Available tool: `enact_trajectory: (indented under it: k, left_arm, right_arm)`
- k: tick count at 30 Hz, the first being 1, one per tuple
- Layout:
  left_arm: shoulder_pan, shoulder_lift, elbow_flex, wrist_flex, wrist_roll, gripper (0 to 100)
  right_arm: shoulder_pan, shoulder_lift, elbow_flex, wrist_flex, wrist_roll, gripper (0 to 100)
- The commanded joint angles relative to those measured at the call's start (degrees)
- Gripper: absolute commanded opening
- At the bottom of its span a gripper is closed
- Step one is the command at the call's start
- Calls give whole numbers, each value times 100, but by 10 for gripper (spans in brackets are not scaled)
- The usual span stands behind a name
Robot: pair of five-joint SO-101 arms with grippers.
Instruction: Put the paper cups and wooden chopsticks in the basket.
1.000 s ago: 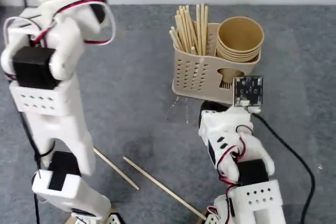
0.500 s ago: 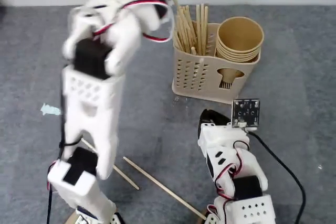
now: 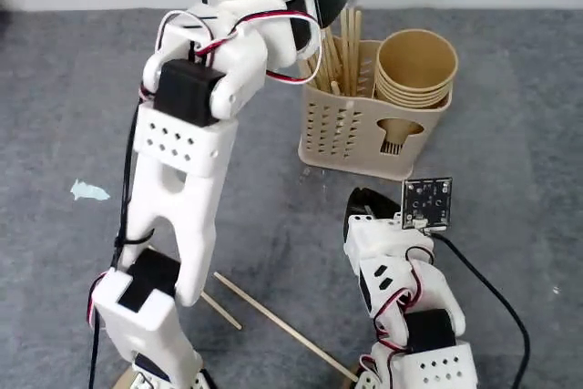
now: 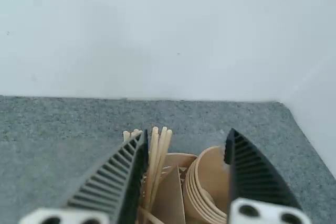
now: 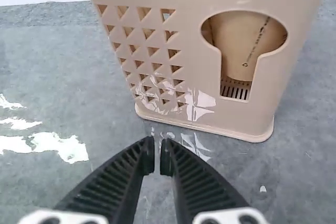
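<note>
Left gripper point(image 4: 186, 140) hangs over the basket point(image 3: 342, 129) with its fingers spread apart, above the chopsticks point(image 3: 332, 43) standing next to the stacked paper cups point(image 3: 416, 61). Right gripper point(image 5: 156, 145) sits low in front of the basket, fingers together. Two loose chopsticks point(image 3: 282, 327) lie on the table point(image 3: 510, 179), I think, since one's half hidden by the arm.

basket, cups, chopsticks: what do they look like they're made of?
The basket looks like moulded plastic: beige, smooth, with evenly cut holes and a rounded rim. The paper cups look like matte tan paper or thin card, with thin rolled rims, nested closely. The chopsticks look like pale, matte, unfinished wood or bamboo; I can't tell which.
</note>
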Motion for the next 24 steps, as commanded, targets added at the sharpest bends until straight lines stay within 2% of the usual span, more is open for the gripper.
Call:
enact_trajectory:
  k: [1,4,9,15,20,24]
  left_arm:
    - [-273,-659,-488,554,-18,235]
    - [-712,-958,-558,1292,-18,235]
    - [-1556,-1240,-523,2189,-18,235]
    - [-2611,-1327,-558,2242,-18,235]
    - [-3218,-1275,-505,2286,-18,235]
    - [-3613,-1275,-505,2295,-18,236]
  right_arm:
    - [-127,-101,-325,382,237,41]
    - [-435,-101,-730,963,440,41]
    - [-1411,-84,-1187,1710,879,41]
    - [-2158,409,-1319,1974,1459,41]
    - [-2378,1947,-2356,2624,1477,41]
    - [-2826,3204,-3226,3064,1451,42]
